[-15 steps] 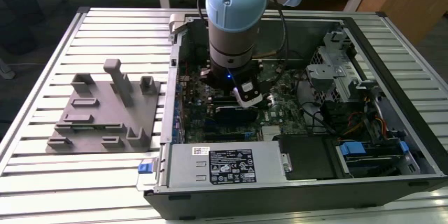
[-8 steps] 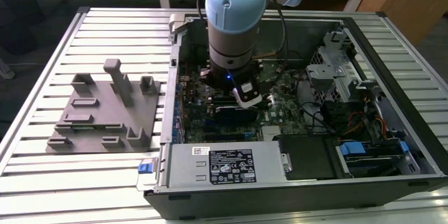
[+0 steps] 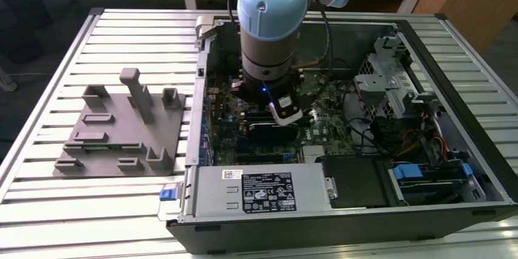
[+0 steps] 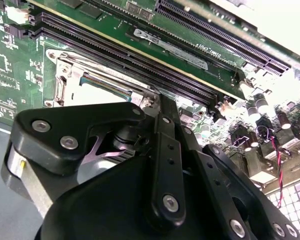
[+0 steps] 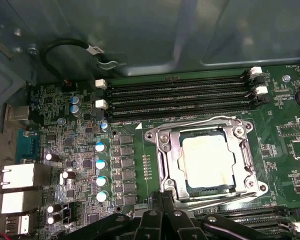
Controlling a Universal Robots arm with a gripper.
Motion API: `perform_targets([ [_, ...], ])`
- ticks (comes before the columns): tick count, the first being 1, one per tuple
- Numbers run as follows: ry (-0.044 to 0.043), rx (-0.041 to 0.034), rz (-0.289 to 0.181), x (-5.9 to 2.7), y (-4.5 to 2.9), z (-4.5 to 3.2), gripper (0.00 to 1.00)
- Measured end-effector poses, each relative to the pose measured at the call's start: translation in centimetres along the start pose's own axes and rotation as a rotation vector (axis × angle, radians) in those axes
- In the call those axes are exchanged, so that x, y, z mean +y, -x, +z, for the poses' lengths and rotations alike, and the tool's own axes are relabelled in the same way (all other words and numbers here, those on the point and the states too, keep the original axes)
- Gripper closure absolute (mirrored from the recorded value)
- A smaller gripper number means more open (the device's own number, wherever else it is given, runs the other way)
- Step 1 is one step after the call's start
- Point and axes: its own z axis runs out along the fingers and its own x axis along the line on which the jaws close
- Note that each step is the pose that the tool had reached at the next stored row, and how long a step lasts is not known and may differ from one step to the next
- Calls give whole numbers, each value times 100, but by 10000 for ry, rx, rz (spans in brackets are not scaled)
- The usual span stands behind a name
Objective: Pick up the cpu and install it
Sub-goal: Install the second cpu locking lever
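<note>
The cpu (image 5: 207,160), a pale silver square, lies flat inside the motherboard socket (image 5: 205,157), whose metal frame surrounds it. My gripper (image 5: 162,199) hangs just off the socket's edge, its two black fingers pressed together with nothing between them. In the second wrist view the gripper (image 4: 160,100) tapers to a tip beside the socket (image 4: 90,82). From the exterior view the gripper (image 3: 287,116) is low inside the open computer case (image 3: 453,47), over the middle of the board.
A grey fixture block (image 3: 121,128) sits on the slatted table at the exterior view's left. The power supply (image 3: 259,189) lines the case's near side. Memory slots (image 5: 180,95) run beside the socket. Drive cage and cables (image 3: 404,107) crowd the exterior view's right.
</note>
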Motion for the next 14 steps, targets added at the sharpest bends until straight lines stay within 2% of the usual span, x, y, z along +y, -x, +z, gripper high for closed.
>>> perform_targets([
  [3,-11,-2,0,-1,0,0,89],
  [8,-100,-12,-4,-5,3,-8,89],
  [14,-157,-20,-7,-18,7,-14,89],
])
